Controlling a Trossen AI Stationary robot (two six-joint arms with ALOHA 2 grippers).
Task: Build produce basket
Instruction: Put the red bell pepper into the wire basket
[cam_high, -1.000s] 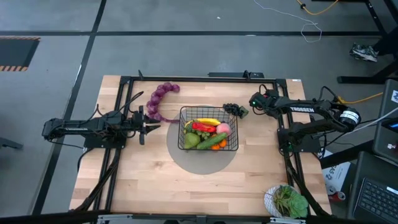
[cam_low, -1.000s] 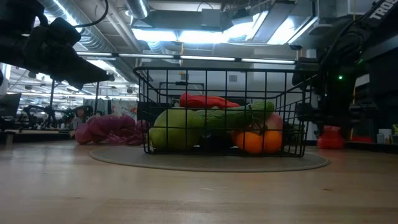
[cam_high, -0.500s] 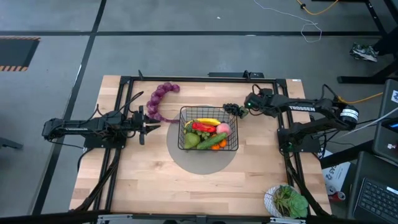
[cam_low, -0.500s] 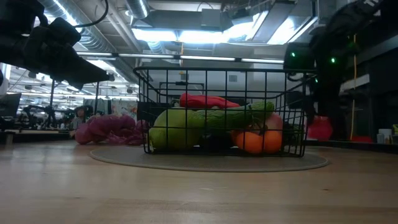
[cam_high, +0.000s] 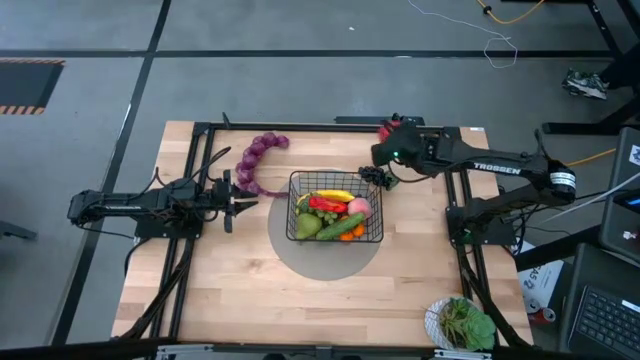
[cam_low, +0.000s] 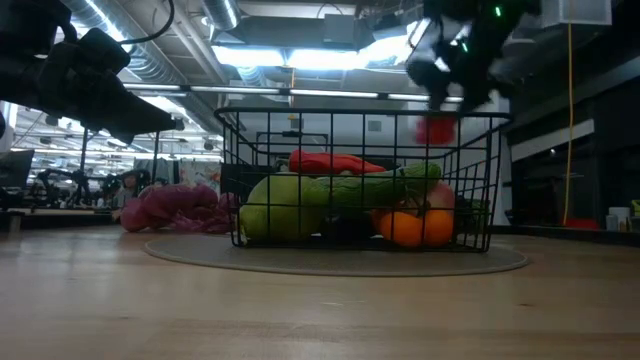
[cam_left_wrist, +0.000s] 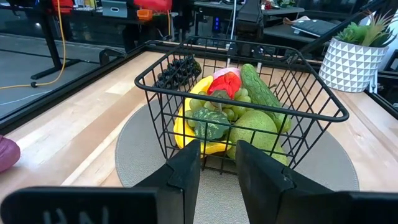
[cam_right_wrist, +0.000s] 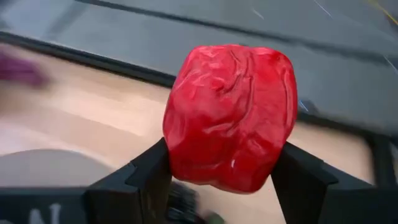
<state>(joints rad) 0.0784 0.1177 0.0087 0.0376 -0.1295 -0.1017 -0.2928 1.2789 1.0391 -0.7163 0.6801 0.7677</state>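
My right gripper (cam_right_wrist: 227, 168) is clamped on a glossy, wrinkly red pepper (cam_right_wrist: 230, 115), up in the air just past the far right corner of the black wire-grid basket (cam_high: 335, 216). The basket sits on a round grey mat (cam_high: 325, 262), packed with plastic produce (cam_high: 333, 213). My left gripper (cam_left_wrist: 217, 163) waits left of it, fingers slightly parted, holding nothing.

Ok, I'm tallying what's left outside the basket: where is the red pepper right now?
The red pepper is clamped in the right gripper, held in the air near the table's far edge, beyond the basket's far right corner and the dark grapes.
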